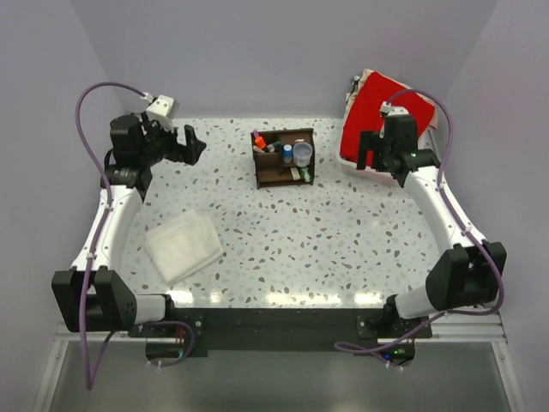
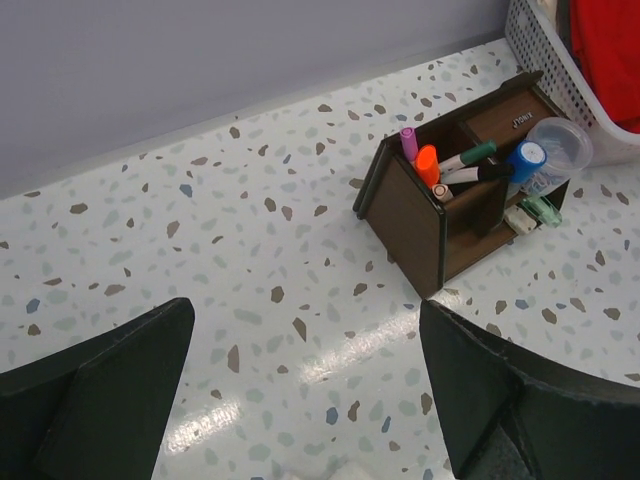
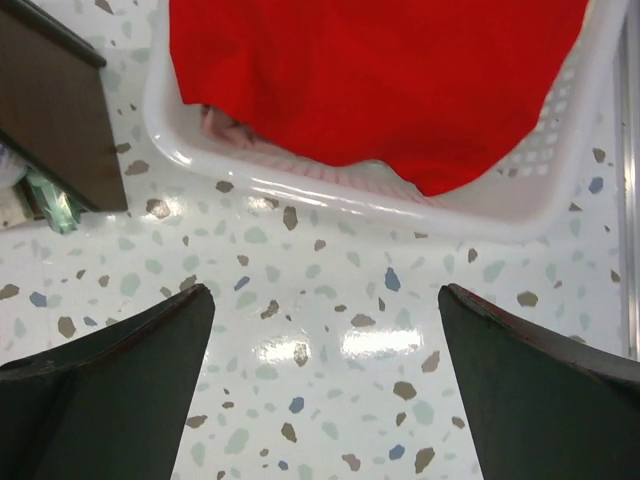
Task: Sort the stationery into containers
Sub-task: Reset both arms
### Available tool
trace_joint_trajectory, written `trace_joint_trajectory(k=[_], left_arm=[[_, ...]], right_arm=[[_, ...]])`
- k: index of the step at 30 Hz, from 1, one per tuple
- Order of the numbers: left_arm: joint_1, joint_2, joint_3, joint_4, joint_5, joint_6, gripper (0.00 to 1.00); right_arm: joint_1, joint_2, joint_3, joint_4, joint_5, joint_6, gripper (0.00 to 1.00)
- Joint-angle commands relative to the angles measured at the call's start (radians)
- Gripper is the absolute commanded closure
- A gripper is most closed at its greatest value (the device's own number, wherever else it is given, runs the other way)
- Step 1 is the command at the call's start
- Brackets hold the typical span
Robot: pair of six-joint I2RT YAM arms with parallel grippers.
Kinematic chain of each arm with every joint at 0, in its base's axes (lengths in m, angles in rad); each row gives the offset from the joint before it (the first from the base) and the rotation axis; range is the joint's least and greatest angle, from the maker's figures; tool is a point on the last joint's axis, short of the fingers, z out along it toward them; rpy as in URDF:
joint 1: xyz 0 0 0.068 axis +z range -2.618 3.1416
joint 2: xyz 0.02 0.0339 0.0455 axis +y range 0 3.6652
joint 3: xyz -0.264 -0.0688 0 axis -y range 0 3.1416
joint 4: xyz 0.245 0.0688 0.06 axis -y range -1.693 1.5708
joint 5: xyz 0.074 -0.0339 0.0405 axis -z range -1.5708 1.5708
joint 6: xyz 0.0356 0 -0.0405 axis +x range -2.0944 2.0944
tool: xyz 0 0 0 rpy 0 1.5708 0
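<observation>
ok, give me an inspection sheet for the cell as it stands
Surface: speckled tabletop, glare near the front edge.
Job's things: orange highlighter, blue-capped stick and round pot in the brown organizer; mint-green piece at its low front, in or beside unclear.
Clutter: folded white cloth front left; white basket with red cloth back right.
Grippers: left pincer open, empty; right pincer open, empty, by the basket.
Cables: purple cable looped off each arm.
Surroundings: plain pale walls.
</observation>
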Motion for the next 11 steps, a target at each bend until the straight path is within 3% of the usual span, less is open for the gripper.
trace_joint_trajectory(k=[1,11], left_arm=[[-0.018,0.047,0.08,-0.046,-0.05,0.048,0.0],[-0.053,0.124,0.182,-0.102,-0.064,0.085,0.0]], right_arm=[[0.024,-0.149,-0.025,0.006,0.167,0.022,0.01],[0.023,-0.229,-0.057,-0.104,0.201,-0.053,0.01]])
